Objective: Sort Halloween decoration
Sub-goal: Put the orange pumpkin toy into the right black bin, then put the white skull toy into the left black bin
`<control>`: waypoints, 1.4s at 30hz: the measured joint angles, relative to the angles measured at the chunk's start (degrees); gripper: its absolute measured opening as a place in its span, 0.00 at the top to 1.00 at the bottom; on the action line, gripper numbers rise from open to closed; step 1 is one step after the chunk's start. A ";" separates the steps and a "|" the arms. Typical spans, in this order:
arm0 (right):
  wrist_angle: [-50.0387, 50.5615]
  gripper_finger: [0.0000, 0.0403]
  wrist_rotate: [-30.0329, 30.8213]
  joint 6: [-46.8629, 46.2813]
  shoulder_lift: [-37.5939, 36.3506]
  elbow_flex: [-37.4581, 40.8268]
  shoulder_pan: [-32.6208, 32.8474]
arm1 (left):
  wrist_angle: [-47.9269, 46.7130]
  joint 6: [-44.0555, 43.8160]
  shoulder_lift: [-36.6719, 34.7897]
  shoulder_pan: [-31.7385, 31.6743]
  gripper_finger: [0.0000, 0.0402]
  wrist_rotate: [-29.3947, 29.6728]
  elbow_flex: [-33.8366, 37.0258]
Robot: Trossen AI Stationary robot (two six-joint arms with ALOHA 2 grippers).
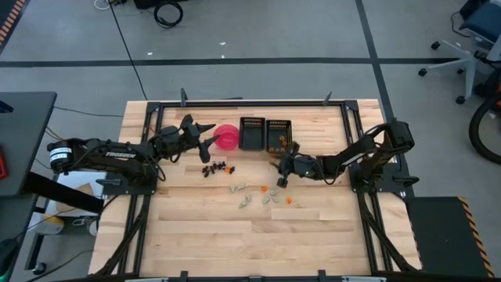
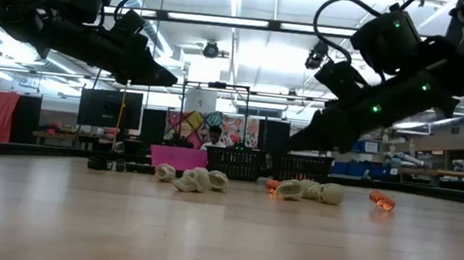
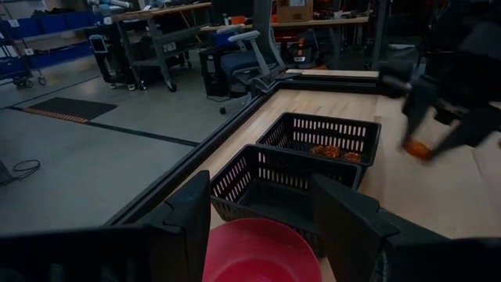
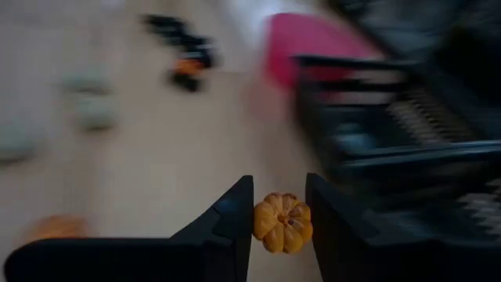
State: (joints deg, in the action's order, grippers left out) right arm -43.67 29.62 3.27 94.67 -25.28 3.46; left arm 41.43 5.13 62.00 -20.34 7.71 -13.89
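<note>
While my right pincer (image 4: 280,205) carries an orange pumpkin (image 4: 282,222) clamped between its fingers, the step in hand is delivery. Pincer sits low over the table, just short of the tray with orange pieces (image 1: 279,134), which lies ahead of the fingertips. Next move, as I judge it: lift over the tray wall, centre above it, then part the fingers. Pale pieces (image 1: 252,196) and dark pieces (image 1: 217,168) lie loose behind and beside. My left pincer (image 3: 262,215) hangs over the pink bowl (image 3: 262,251), fingers apart, empty.

Overhead looks down; low faces level; both share the table (image 1: 313,235).
</note>
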 joint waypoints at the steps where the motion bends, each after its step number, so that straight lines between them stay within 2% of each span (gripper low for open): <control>1: -0.03 0.73 3.21 0.82 -0.30 0.00 0.00 | 0.00 -0.02 -0.01 0.00 0.53 0.00 0.00; 4: -0.26 0.73 10.91 1.84 -1.07 0.00 -0.92 | -0.04 -0.02 -0.02 0.00 0.53 0.00 0.00; 7: -0.25 0.73 12.28 0.64 -1.28 -0.02 -3.19 | -0.04 -0.02 -0.02 0.00 0.53 0.00 0.00; 17: 2.17 0.72 4.70 -9.03 -1.30 -0.04 -10.51 | -0.04 -0.04 -0.02 0.00 0.53 0.01 0.00; 30: 2.06 0.57 1.20 -9.47 -1.30 -0.07 -11.54 | -0.07 0.00 0.00 0.00 0.53 0.00 0.00; 36: -3.42 0.55 0.50 -3.00 -1.33 -0.10 -9.53 | -0.09 0.02 -0.01 -0.09 0.53 0.00 0.00; 39: -5.54 0.55 -4.42 -0.18 -1.37 -0.11 -8.05 | -0.09 0.00 -0.02 -0.09 0.53 0.00 0.00; 42: -5.54 0.55 -15.48 0.59 -1.37 -0.11 -7.23 | -0.09 0.09 -0.02 -0.09 0.53 0.02 0.00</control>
State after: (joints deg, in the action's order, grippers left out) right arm -49.21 14.14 3.87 93.30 -25.39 -3.77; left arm 41.34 5.21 61.98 -20.43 7.72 -13.89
